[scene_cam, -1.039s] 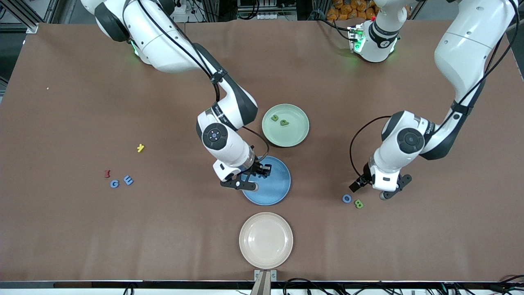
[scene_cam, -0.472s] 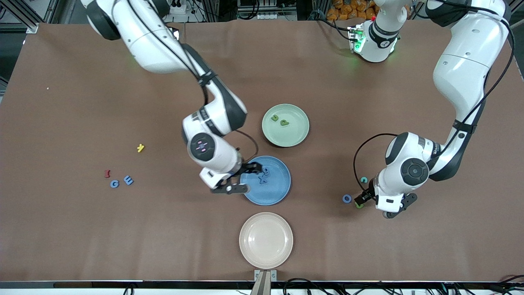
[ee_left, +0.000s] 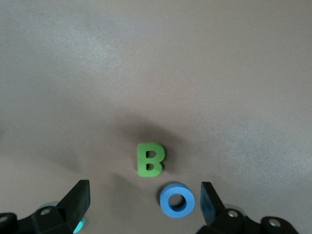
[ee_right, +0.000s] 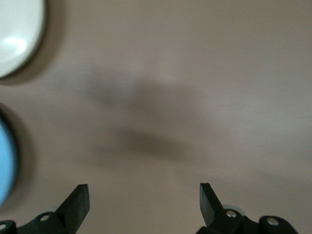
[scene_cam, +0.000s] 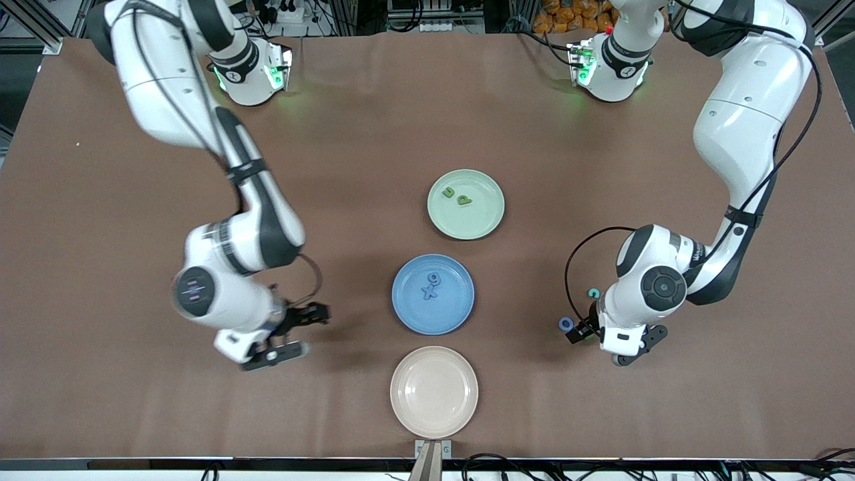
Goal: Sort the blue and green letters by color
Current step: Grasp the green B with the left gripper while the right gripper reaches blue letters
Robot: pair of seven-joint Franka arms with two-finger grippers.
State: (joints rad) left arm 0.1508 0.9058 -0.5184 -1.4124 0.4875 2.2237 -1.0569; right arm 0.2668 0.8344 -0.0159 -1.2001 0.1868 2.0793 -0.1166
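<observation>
Left gripper [ee_left: 141, 207], jaws open, hovers over the green B [ee_left: 150, 159] and blue O [ee_left: 177, 200] lying on the bench [scene_cam: 601, 167], while the right gripper [scene_cam: 288, 332], jaws open and empty, hangs over bare bench near the blue plate [scene_cam: 454, 314].

Below my left wrist a green B [ee_left: 150, 159] lies flat beside a blue O [ee_left: 177, 200] — nearly touching; two blue letters [scene_cam: 431, 285] rest in the blue plate [scene_cam: 454, 314]. Two green letters [scene_cam: 457, 196] sit in the green plate [scene_cam: 484, 220].

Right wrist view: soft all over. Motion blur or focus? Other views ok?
Right wrist view: smeared brown table, open right gripper sharp, so likely motion. Front view: right gripper blurred, plates crisp. Left wrist view: sharp; green letter B and blue letter O cast soft shadows.
</observation>
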